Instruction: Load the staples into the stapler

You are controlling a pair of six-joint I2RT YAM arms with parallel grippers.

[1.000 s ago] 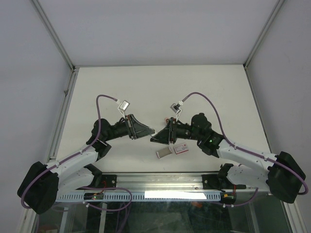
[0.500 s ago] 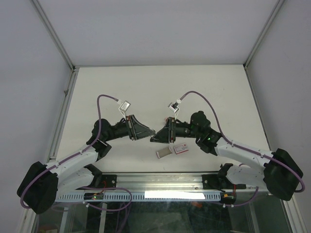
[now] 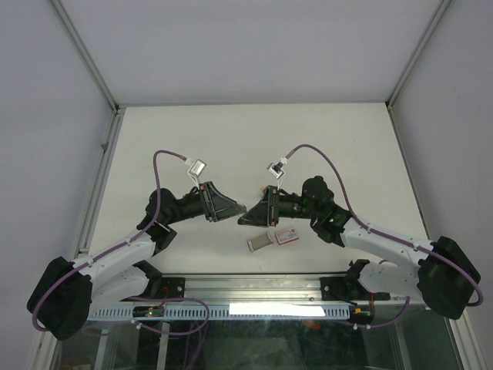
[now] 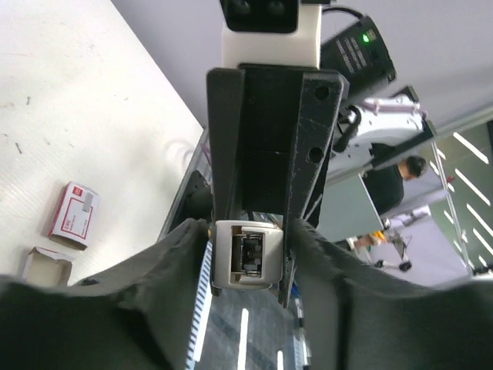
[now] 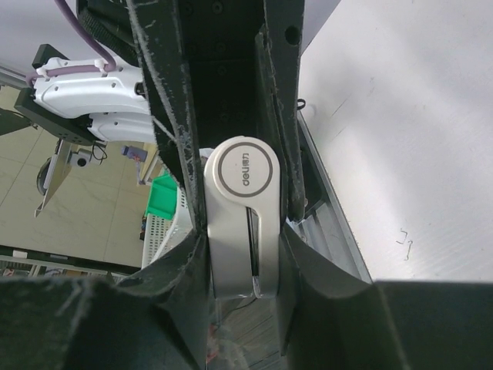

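A silver-white stapler (image 5: 240, 216) with a round logo is held in the air between my two grippers, which meet tip to tip above the table (image 3: 231, 139). My right gripper (image 5: 243, 235) is shut on its sides near the end away from the rounded one. My left gripper (image 4: 250, 231) is opening around the other, rounded end of the stapler (image 4: 245, 254). From above, the left gripper (image 3: 237, 209) and right gripper (image 3: 246, 218) hide the stapler. The red-pink staple box (image 3: 286, 237) and its greyish inner tray (image 3: 259, 242) lie just below the right gripper, also in the left wrist view, box (image 4: 73, 214) and tray (image 4: 45, 266). No staple strip shows clearly.
The table's near edge is a metal rail (image 3: 254, 284) close in front of the box and tray. Side walls (image 3: 100, 85) close in the table at left and right. A tiny bent wire bit (image 5: 404, 239) lies on the table surface.
The right arm's elbow has shifted slightly left. The right gripper still holds the stapler while the left one opens; box and tray have not moved.
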